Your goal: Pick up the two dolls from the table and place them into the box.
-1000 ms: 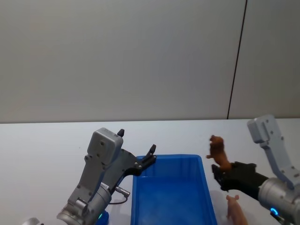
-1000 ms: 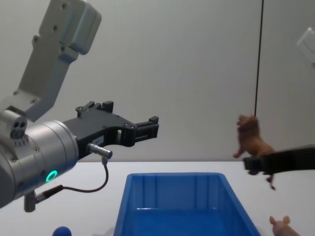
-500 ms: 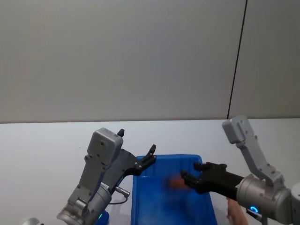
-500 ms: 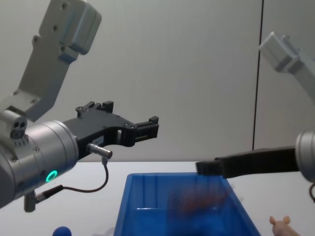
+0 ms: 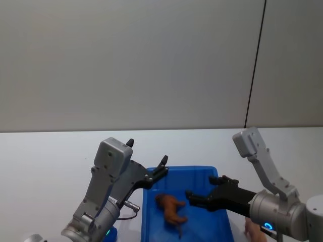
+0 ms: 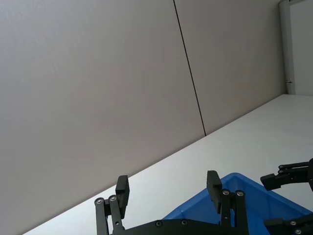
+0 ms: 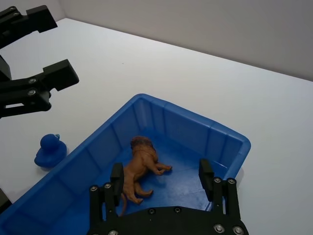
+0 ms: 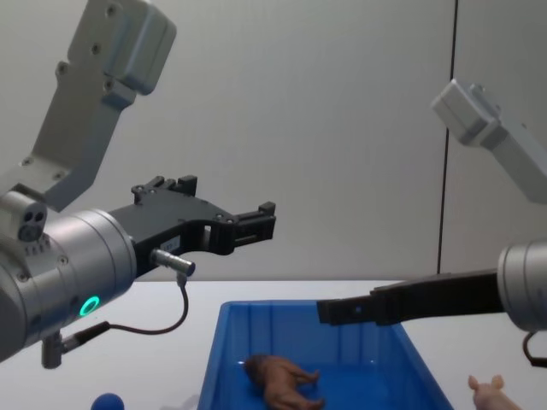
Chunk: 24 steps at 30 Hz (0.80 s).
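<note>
The brown doll (image 5: 170,209) (image 7: 139,169) (image 8: 282,380) lies on its side on the floor of the blue box (image 5: 181,171) (image 7: 195,122) (image 8: 299,305). My right gripper (image 5: 202,187) (image 7: 161,169) (image 8: 329,312) hovers open just above it, holding nothing. The pale pink doll (image 5: 255,233) (image 8: 491,395) stands on the white table (image 5: 50,151) to the right of the box, under the right arm. My left gripper (image 5: 147,152) (image 6: 167,181) (image 8: 226,196) is held open and empty in the air over the box's far left corner.
A small blue toy (image 7: 50,149) (image 8: 108,401) sits on the table to the left of the box, below the left arm. A grey wall rises behind the table's far edge.
The right gripper swung left with the brown doll from beside the box to above it and opened. The doll dropped and now lies in the box. The left arm stayed still.
</note>
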Each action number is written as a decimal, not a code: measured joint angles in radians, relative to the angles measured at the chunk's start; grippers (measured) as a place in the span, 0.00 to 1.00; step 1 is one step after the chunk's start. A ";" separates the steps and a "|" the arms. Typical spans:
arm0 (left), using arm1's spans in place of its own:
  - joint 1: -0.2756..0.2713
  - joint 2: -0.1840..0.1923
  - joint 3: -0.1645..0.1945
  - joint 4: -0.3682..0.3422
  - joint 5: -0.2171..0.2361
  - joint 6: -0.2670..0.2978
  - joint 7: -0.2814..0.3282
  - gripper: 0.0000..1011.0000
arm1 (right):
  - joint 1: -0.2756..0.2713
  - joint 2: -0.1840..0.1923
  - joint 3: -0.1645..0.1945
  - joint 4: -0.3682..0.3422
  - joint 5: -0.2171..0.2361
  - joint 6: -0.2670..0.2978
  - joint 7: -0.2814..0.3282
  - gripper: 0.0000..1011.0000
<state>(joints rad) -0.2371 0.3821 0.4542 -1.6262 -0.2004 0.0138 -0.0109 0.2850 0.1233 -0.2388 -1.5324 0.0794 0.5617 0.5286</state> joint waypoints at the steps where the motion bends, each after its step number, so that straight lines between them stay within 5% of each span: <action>1: 0.000 0.000 0.000 0.000 0.000 0.000 0.000 0.99 | 0.000 0.001 0.000 0.001 0.002 0.000 -0.004 0.91; 5: 0.000 0.000 0.000 0.000 0.000 0.000 0.000 0.99 | -0.004 0.007 0.004 -0.001 0.007 0.001 -0.019 0.99; 24: 0.000 0.000 0.000 0.000 0.000 0.000 0.000 0.99 | -0.082 0.062 0.044 -0.115 0.045 -0.021 -0.138 0.99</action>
<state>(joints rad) -0.2371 0.3821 0.4542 -1.6262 -0.2004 0.0139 -0.0109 0.2026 0.1849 -0.1951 -1.6470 0.1247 0.5411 0.3908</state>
